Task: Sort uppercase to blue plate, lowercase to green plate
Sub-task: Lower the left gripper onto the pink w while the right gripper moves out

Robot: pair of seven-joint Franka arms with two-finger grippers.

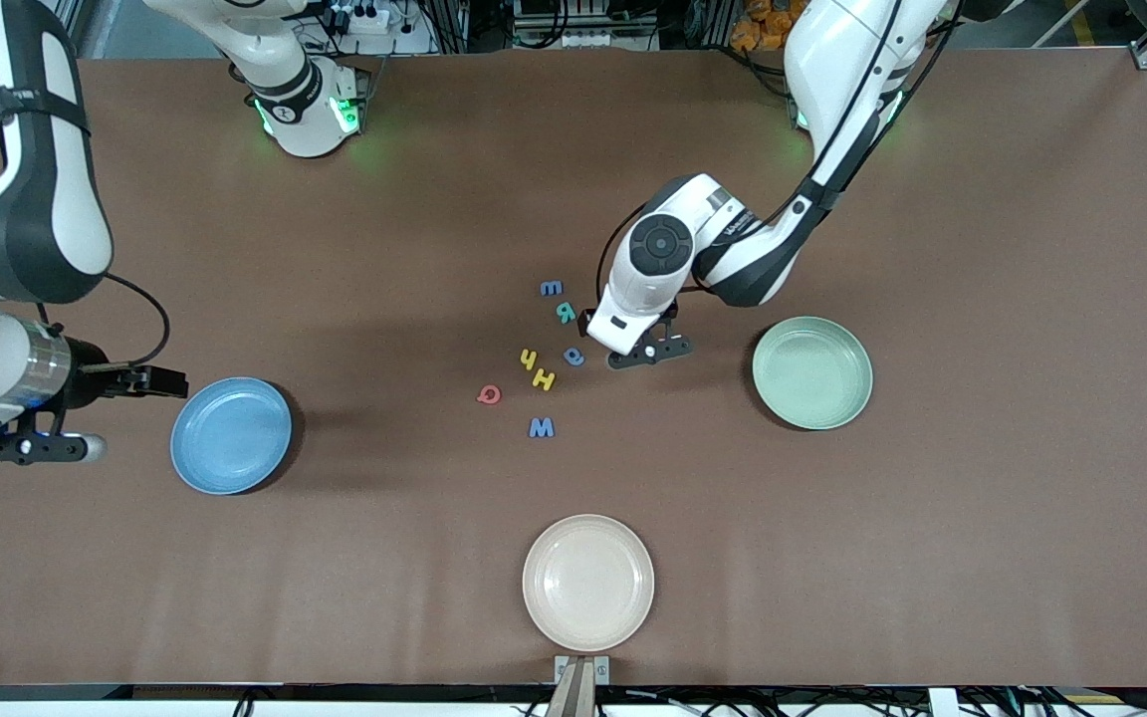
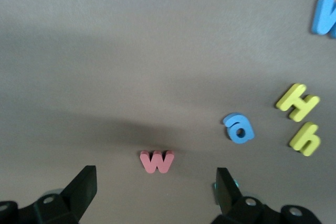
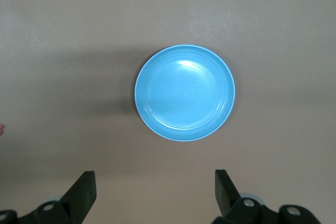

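Observation:
Foam letters lie in a cluster mid-table: small blue m point(image 1: 552, 289), teal R point(image 1: 566, 314), blue a point(image 1: 573, 356), yellow h point(image 1: 530, 358), yellow H point(image 1: 544, 379), red Q point(image 1: 489, 395) and larger blue W point(image 1: 542, 427). My left gripper point(image 1: 648, 351) hangs open just over the table beside the a. In the left wrist view the red w point(image 2: 156, 161) lies flat between the open jaws of the left gripper point(image 2: 155, 178), untouched. The green plate point(image 1: 812, 372) and the blue plate point(image 1: 231, 435) hold nothing. My right gripper point(image 1: 31, 448) moves, open, high beside the blue plate point(image 3: 185, 93).
A cream plate point(image 1: 588, 582) with nothing on it sits near the table's front edge, nearer the front camera than the letters. The green plate lies toward the left arm's end, the blue plate toward the right arm's end. Bare brown tabletop separates the cluster from each plate.

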